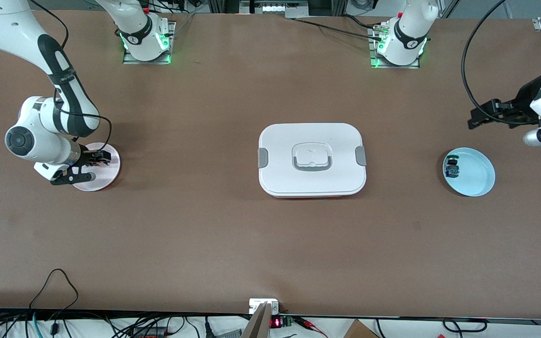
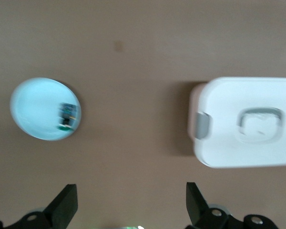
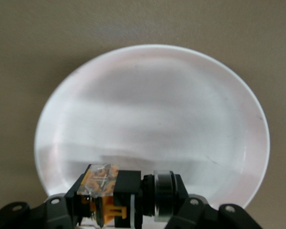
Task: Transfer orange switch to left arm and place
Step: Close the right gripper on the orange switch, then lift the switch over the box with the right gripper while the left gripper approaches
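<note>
The orange switch (image 3: 115, 195), black with an orange body, lies crosswise between my right gripper's fingers. My right gripper (image 1: 100, 158) is shut on it, low over a pale pink plate (image 1: 106, 176) at the right arm's end of the table; the plate also shows in the right wrist view (image 3: 152, 114). My left gripper (image 1: 476, 118) is open and empty, up over bare table beside a light blue plate (image 1: 477, 178); its jaws stand wide apart in the left wrist view (image 2: 131, 205). The white lidded box (image 1: 312, 159) sits in the table's middle between the two plates.
A small blue-and-green component (image 1: 451, 167) lies in the light blue plate, near its rim toward the box; both show in the left wrist view, the component (image 2: 68, 116) on the plate (image 2: 35, 107), with the box (image 2: 248, 124) beside them. Cables run along the table's front edge.
</note>
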